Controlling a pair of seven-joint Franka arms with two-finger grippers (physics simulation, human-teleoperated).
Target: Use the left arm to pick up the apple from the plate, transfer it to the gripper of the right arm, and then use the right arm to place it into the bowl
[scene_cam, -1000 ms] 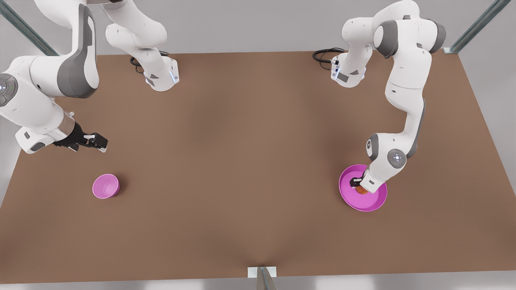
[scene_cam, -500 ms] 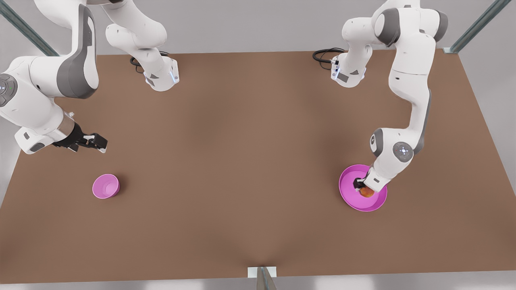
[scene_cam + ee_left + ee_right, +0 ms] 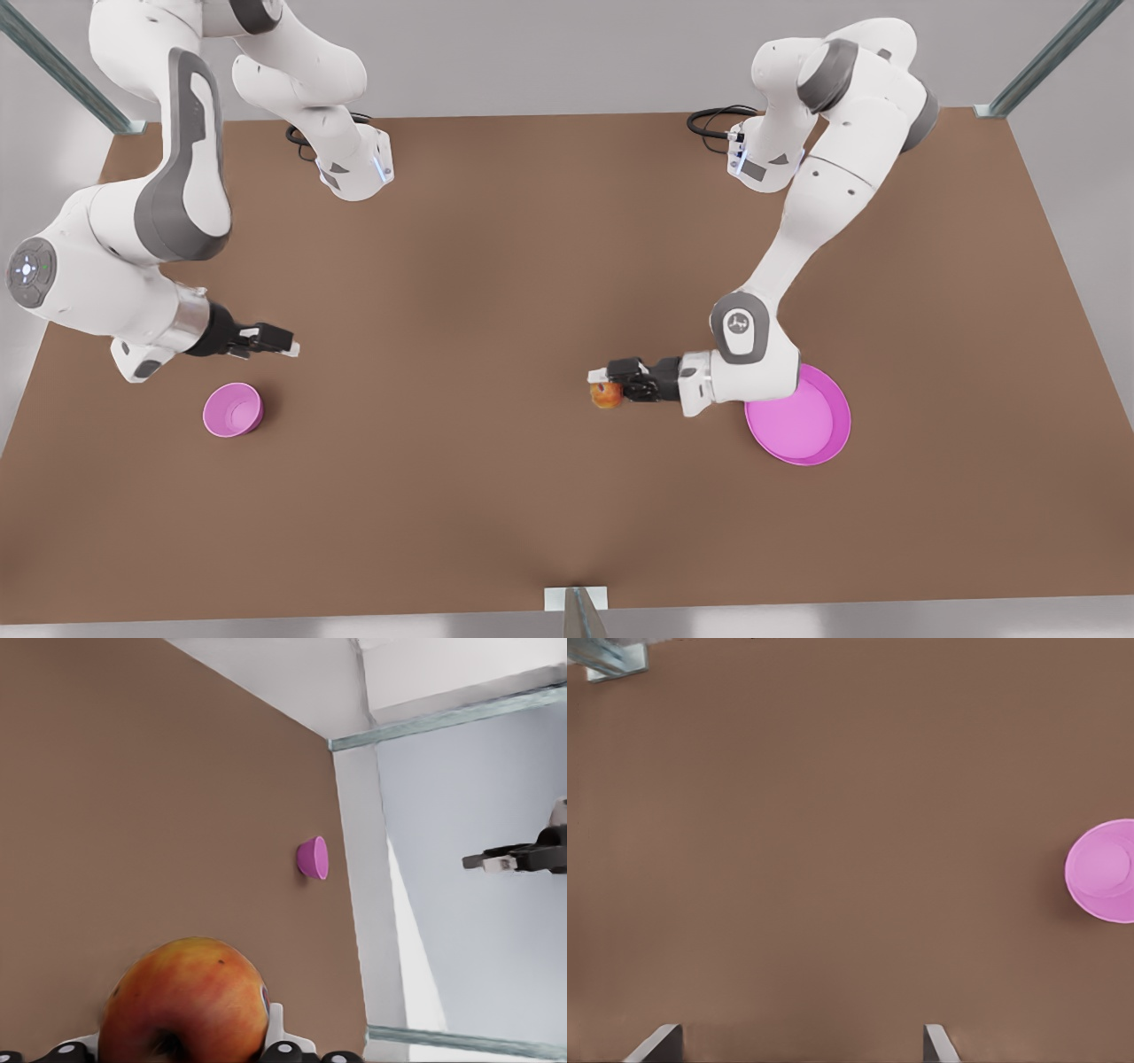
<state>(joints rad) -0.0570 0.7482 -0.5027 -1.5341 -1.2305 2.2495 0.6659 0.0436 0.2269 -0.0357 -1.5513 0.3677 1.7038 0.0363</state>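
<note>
Brown table (image 3: 496,266) in the front view: the left gripper (image 3: 604,387), clear of the plate (image 3: 802,428), is clamped on the apple (image 3: 607,396) above the tabletop, while the right gripper (image 3: 285,341) hovers spread open near the bowl (image 3: 232,409). The left wrist view has the apple (image 3: 186,1001) pinched between its fingers (image 3: 276,1028), the bowl (image 3: 314,858) and the right gripper (image 3: 496,859) far off. In the right wrist view its parted fingertips (image 3: 657,1043) hang over bare table beside the bowl (image 3: 1101,870).

One apple (image 3: 606,395), one plate (image 3: 802,431), one bowl (image 3: 232,410)

Bright, even light; soft faint shadows.
</note>
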